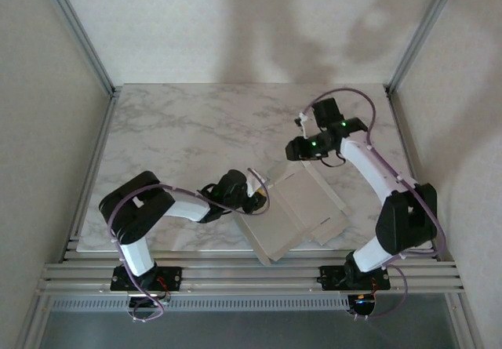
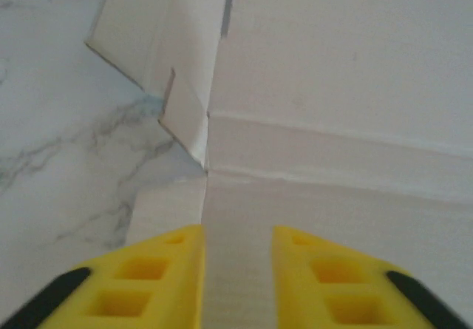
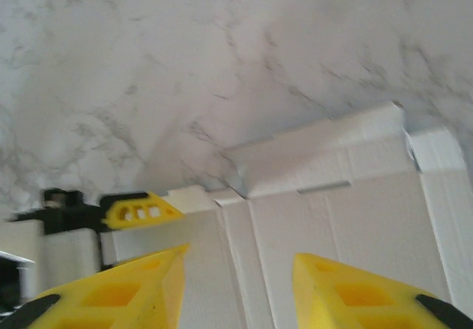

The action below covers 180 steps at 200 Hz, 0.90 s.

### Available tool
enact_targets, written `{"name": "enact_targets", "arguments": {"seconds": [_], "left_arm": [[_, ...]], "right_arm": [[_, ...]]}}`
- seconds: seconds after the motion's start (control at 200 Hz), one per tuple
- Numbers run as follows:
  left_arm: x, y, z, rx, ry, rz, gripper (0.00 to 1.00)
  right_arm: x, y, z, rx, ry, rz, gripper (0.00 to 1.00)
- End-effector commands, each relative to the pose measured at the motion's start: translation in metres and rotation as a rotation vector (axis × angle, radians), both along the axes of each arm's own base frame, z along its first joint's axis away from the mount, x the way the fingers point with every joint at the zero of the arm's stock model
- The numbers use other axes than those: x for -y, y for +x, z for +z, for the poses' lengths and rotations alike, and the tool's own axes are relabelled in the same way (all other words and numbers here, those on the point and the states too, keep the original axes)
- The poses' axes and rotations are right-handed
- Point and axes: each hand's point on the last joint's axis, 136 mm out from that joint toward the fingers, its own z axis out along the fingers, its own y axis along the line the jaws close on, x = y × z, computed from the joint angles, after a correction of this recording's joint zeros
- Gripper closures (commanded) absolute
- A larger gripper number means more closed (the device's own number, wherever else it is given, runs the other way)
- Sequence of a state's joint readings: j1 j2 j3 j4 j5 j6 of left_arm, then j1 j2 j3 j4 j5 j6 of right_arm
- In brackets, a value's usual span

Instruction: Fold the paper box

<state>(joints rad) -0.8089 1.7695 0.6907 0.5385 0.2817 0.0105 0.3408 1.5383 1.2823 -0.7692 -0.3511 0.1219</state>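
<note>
The paper box lies pale side up near the table's front edge, partly creased, with flaps and small tabs at its edges. My left gripper is at the box's left edge. In the left wrist view its yellow fingers stand apart over the card, with nothing pinched between them. My right gripper hovers above the box's far corner. Its jaws are open over the creased card. A raised flap shows there, and the left gripper's finger beyond it.
The marble table stretches far and left of the box. Aluminium rails run along the near edge by the arm bases. Slanted frame posts stand at the back corners.
</note>
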Motion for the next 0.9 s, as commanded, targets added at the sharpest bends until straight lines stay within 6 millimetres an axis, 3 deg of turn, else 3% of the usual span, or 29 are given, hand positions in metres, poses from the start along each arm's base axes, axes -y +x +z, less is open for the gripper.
{"name": "enact_targets", "arguments": {"seconds": [0.0,0.28,0.45,0.631,0.781,0.896], "left_arm": [[0.008,0.006,0.023,-0.123,-0.062,-0.015,0.63],[0.028,0.054,0.044,-0.206,-0.078,0.01,0.61],[0.034,0.085,0.04,-0.253,-0.06,-0.001,0.66],[0.041,0.084,0.036,-0.302,-0.081,0.011,0.68],[0.029,0.089,0.044,-0.29,-0.102,0.115,0.71],[0.028,0.079,0.048,-0.298,-0.098,0.157,0.7]], "right_arm": [[0.008,0.003,0.004,0.007,0.126,-0.107,0.55],[0.038,-0.031,-0.049,-0.118,0.14,-0.299,0.58],[0.054,-0.037,-0.062,-0.129,0.156,-0.365,0.61],[0.069,-0.017,-0.051,-0.104,0.188,-0.404,0.6],[0.078,0.016,-0.049,-0.103,0.137,-0.479,0.58],[0.083,0.043,-0.052,-0.118,0.07,-0.529,0.54]]}}
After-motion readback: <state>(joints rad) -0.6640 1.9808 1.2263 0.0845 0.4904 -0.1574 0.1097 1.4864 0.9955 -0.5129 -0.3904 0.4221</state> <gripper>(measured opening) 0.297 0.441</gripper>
